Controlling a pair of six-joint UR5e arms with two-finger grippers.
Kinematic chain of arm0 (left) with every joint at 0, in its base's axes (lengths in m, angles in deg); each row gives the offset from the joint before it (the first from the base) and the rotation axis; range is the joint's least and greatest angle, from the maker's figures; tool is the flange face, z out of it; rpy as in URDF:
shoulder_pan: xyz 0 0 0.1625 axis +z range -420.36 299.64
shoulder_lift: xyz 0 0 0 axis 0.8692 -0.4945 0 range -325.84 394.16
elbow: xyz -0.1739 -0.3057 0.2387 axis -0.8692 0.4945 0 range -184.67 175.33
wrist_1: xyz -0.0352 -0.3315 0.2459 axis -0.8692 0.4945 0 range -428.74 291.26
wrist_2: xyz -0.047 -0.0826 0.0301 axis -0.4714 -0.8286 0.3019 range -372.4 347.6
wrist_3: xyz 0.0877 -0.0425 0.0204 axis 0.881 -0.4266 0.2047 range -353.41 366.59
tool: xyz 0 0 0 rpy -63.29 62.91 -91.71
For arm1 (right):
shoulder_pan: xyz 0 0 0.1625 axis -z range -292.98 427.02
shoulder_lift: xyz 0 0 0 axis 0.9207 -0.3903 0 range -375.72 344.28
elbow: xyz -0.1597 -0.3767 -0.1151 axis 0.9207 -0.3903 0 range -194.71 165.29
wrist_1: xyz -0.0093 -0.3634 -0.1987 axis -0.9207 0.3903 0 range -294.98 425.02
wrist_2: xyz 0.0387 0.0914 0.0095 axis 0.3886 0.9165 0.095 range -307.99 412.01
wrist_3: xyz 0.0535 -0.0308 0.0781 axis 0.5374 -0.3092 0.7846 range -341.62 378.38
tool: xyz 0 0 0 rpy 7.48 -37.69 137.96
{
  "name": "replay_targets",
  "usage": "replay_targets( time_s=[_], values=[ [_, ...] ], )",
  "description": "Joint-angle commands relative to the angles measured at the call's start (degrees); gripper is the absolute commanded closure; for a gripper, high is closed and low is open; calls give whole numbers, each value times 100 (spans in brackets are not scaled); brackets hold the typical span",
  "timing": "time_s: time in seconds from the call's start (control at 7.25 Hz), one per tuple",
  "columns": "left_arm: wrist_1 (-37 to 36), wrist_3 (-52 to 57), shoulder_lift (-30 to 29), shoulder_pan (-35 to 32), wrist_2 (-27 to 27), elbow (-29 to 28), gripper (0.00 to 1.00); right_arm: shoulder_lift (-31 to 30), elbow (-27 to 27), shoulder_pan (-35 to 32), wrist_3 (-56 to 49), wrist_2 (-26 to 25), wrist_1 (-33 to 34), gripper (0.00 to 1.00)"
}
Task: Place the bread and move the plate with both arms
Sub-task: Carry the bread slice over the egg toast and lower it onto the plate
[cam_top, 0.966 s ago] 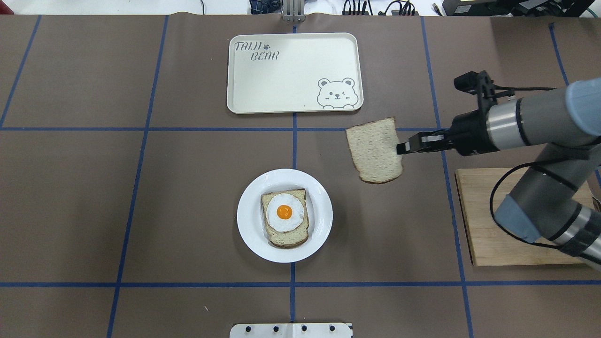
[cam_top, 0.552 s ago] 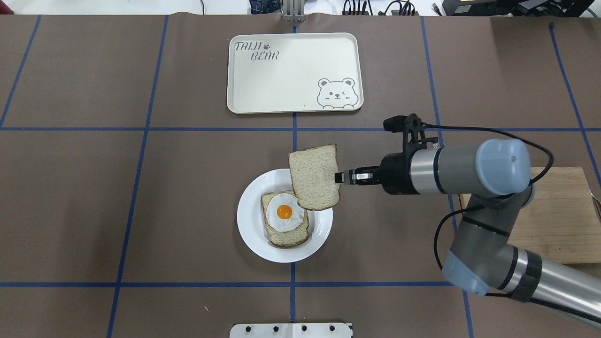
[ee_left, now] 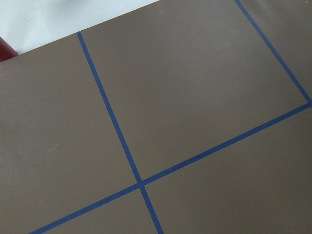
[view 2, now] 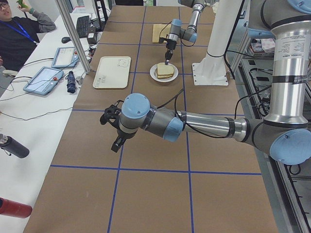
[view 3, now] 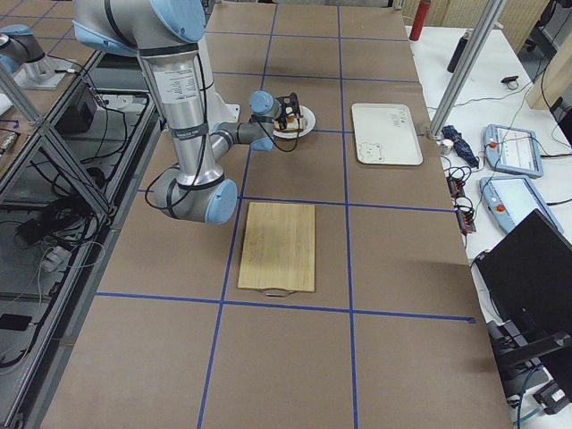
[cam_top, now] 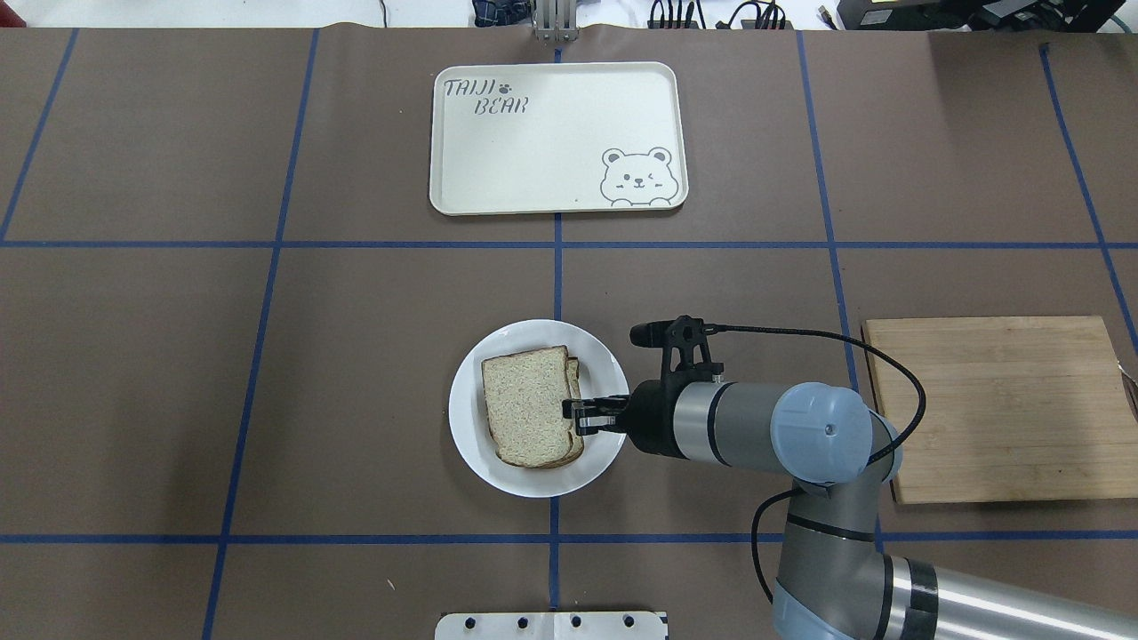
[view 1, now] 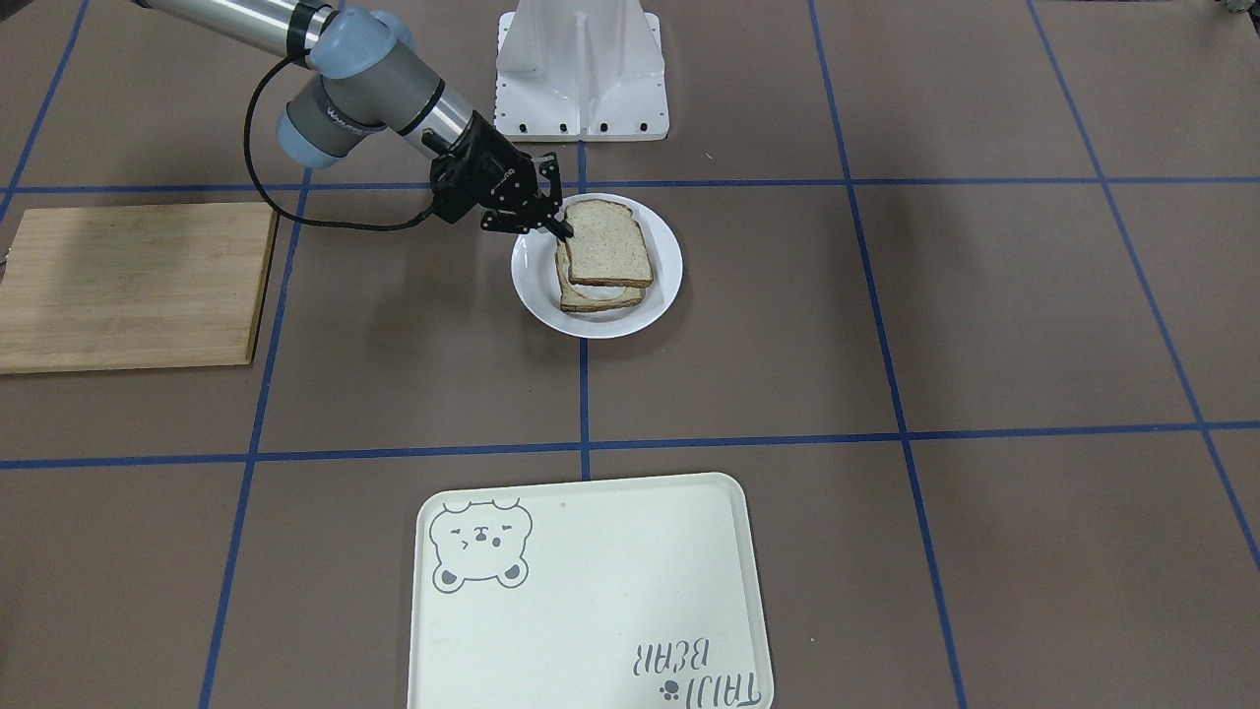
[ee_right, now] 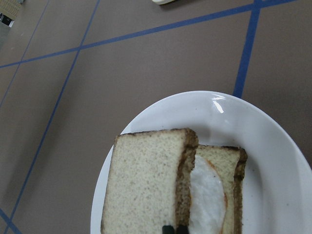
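Left gripper (view 2: pixel 114 131) hangs over the blue-taped mat (ee_left: pixel 195 73) far to the left; cannot tell how wide its jaws stand. Cream tray (cam_top: pixel 551 133) reads "TAIJI BEAR"; nearer sits the white plate (cam_top: pixel 469 444), with the bread (cam_top: pixel 524 404) on it atop 1 egg-topped slice (ee_right: pixel 209 195), offset leftward. Right gripper (cam_top: pixel 573 415) is pinched on the bread's right crust; wooden board (cam_top: pixel 996 409) lies farther right.

Right hand (cam_top: pixel 573 412) overhangs the plate (cam_top: pixel 471 444) rim.

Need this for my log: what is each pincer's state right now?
Right pincer: closed on the bread, above the plate.
Left pincer: cannot be told; it shows only in the side view.
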Motion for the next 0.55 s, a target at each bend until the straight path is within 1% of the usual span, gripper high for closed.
replay_targets(
  time_s=[0.0, 0.41],
  values=[
    [0, -1, 3, 0, 0, -14, 1, 2, -90, -3, -56, -20, -28, 100],
    [0, -1, 3, 0, -9, -41, 1, -34, -99, -47, -82, -29, -37, 100]
  ],
)
